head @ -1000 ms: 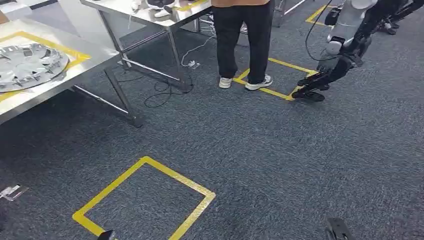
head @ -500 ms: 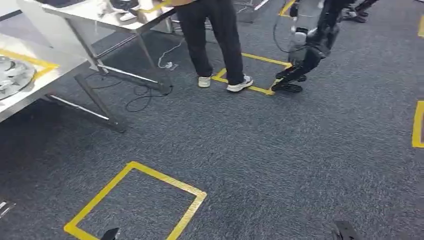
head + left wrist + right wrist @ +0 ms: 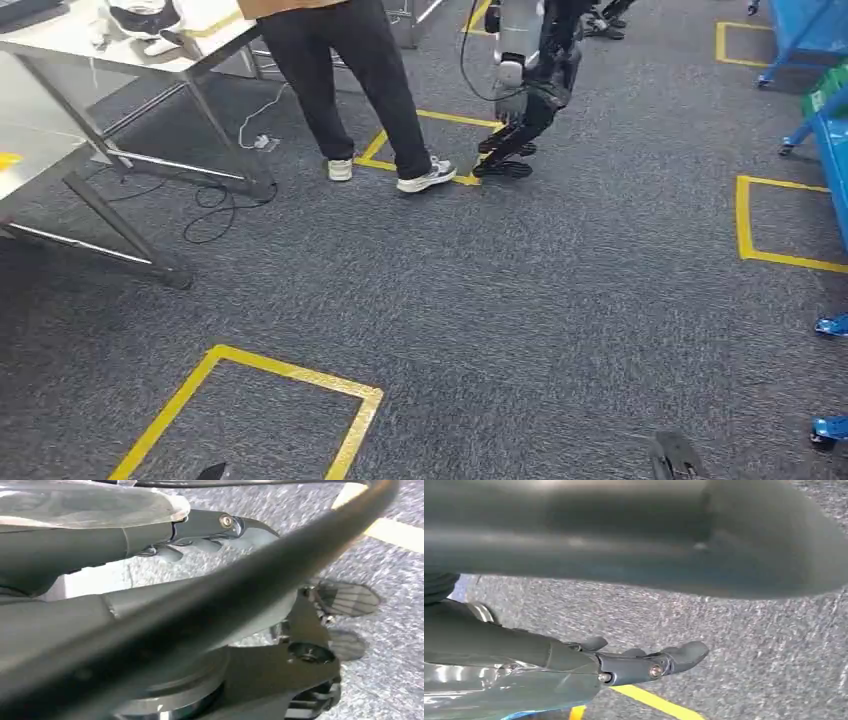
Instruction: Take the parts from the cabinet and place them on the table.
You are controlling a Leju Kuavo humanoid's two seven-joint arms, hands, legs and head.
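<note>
Transit step, I judged: both arms hung over carpet, left hand point(image 3: 220, 530) and right hand point(image 3: 649, 665) empty, fingers loosely apart. Parts unseen, cabinet partly seen at right; next I needed cabinet fully in view. Desk point(image 3: 60, 45) ahead-left.

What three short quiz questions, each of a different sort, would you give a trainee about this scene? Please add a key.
1. True or false: the right hand holds a part.
2. Fill in: the taped square nearest the camera is ____ in colour.
3. Where does the person stand? A) on a chair; B) on the carpet beside the steel table; C) inside the nearest taped square.

Key: 1 false; 2 yellow; 3 B.
</note>
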